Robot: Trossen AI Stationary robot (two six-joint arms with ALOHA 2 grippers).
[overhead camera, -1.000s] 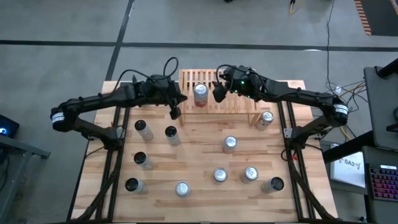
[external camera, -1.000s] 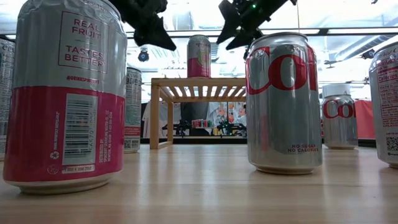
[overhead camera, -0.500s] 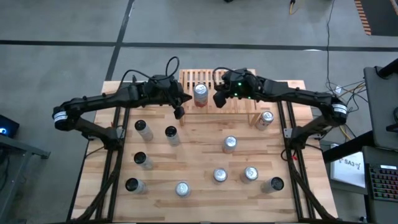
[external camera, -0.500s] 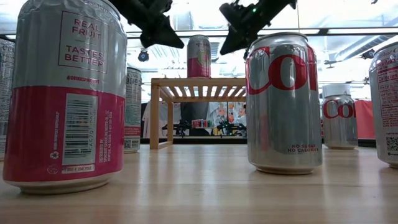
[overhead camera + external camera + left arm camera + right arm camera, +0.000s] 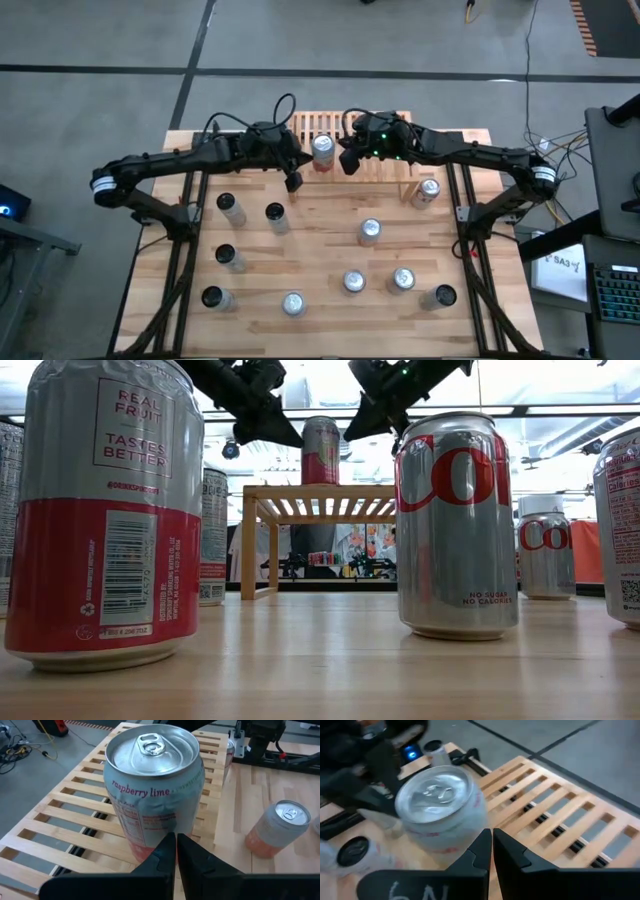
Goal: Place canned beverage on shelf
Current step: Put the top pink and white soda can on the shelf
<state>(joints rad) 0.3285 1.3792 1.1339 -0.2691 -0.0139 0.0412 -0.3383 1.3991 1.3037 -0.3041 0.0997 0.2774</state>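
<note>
A silver and pink raspberry lime can (image 5: pixel 152 785) stands upright on its base on the slatted top of the wooden shelf (image 5: pixel 310 125) at the table's far middle. It also shows as the can (image 5: pixel 322 150) from above. My left gripper (image 5: pixel 293 182) is shut and hangs just to the can's left and near side. My right gripper (image 5: pixel 346 160) is also shut and hangs close to the can's right side. In the low view, both sets of fingertips sit beside the can's upper half (image 5: pixel 320 450), and neither closes on it.
Several other cans stand on the tabletop nearer than the shelf, among them one (image 5: pixel 275 215) left of centre, one (image 5: pixel 370 232) at centre and one (image 5: pixel 428 190) by the shelf's right leg. Two of them, a pink one (image 5: pixel 105 510) and a cola can (image 5: pixel 458 525), stand close to the low camera.
My right gripper has shut: its fingers stood apart beside the can a second ago and now meet. My left gripper has drifted toward the table's right, closer to the can. The can has stayed upright on the shelf.
</note>
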